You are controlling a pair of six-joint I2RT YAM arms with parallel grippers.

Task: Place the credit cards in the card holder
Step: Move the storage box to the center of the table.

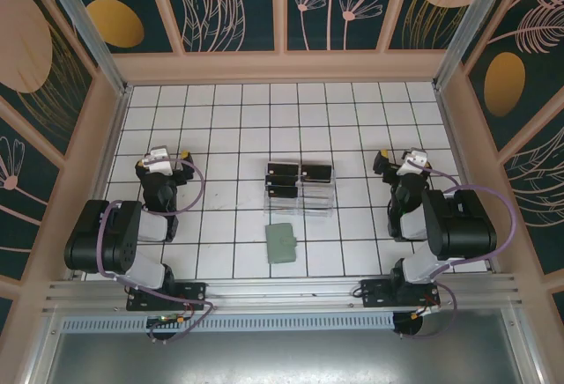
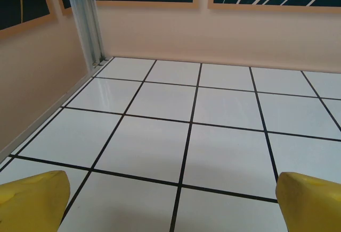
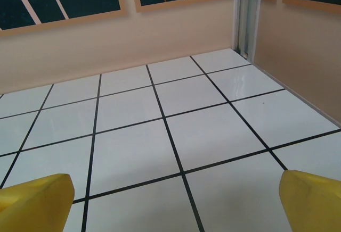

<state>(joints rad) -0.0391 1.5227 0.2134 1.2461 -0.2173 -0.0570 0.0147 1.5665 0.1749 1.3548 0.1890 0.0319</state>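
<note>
White tiled floor [image 1: 220,120], peach walls [image 1: 282,67] (leaf-print panels [image 1: 229,5] above). In the card holder [image 1: 282,243]: credit cards [image 1: 298,180], perhaps three. My left claw [image 2: 173,203], right claw [image 3: 173,203]: flanking it, jaws apart.

A glossy white tiled floor with thin black grout lines [image 1: 220,111] is boxed in by low, pale peach walls [image 2: 224,35]. Above them sit dark teal panels printed with gold discs and pale leaf outlines [image 1: 229,1]. Ribbed aluminium posts [image 1: 84,23] stand in the far corners, and soft light sheens the tiles.
</note>
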